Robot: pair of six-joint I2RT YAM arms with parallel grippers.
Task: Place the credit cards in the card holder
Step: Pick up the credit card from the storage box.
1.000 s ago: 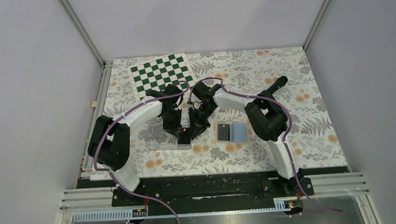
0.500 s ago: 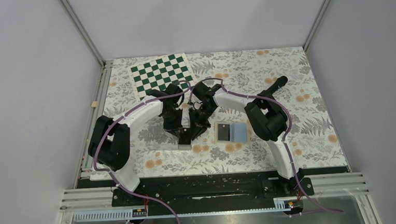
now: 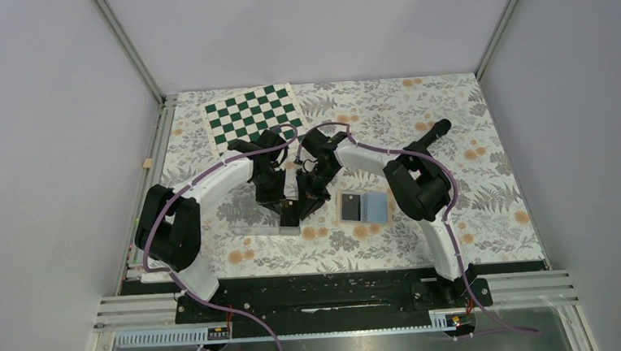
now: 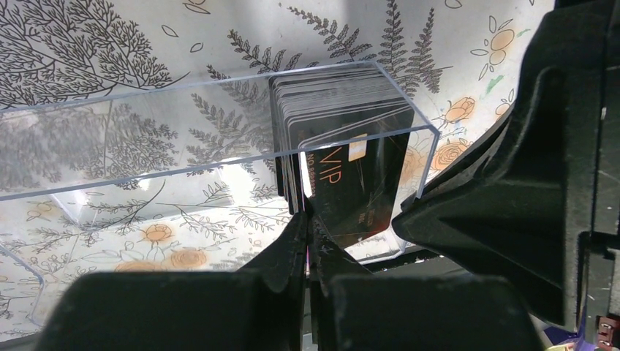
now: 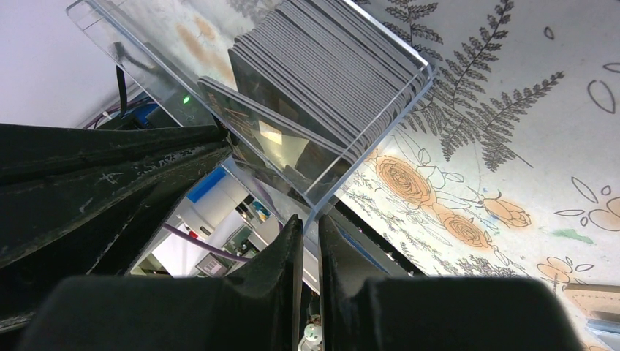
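Left arm (image 3: 210, 186): reaches from the lower left of the top view up and across to the middle, wrist bent down over the clear tray (image 4: 146, 131).
Left gripper (image 4: 307, 223): fingers pressed almost together, pinching the lower left edge of the front credit card (image 4: 365, 183), which bears "VIP" in orange and leans out from the stack.
Right arm (image 3: 418, 189): rises from the lower right, folds at the elbow and stretches left to the centre, tip to tip with the left one.
Right gripper (image 5: 307, 230): only a thin slit between the fingers, and the corner of the tray's end wall runs into it; it appears clamped on that wall.
Credit cards (image 4: 343, 110): a tight black stack on edge at the right end of the tray in the left wrist view.
Card holder (image 3: 377, 207): lies open just right of the grippers, pale blue lining up, with a dark card (image 3: 350, 206) on its left half.
Table cover (image 3: 495, 180): floral print.
Chessboard mat (image 3: 255, 118): upper left of the table.
Black microphone-like object: upper right, well apart from the tray.
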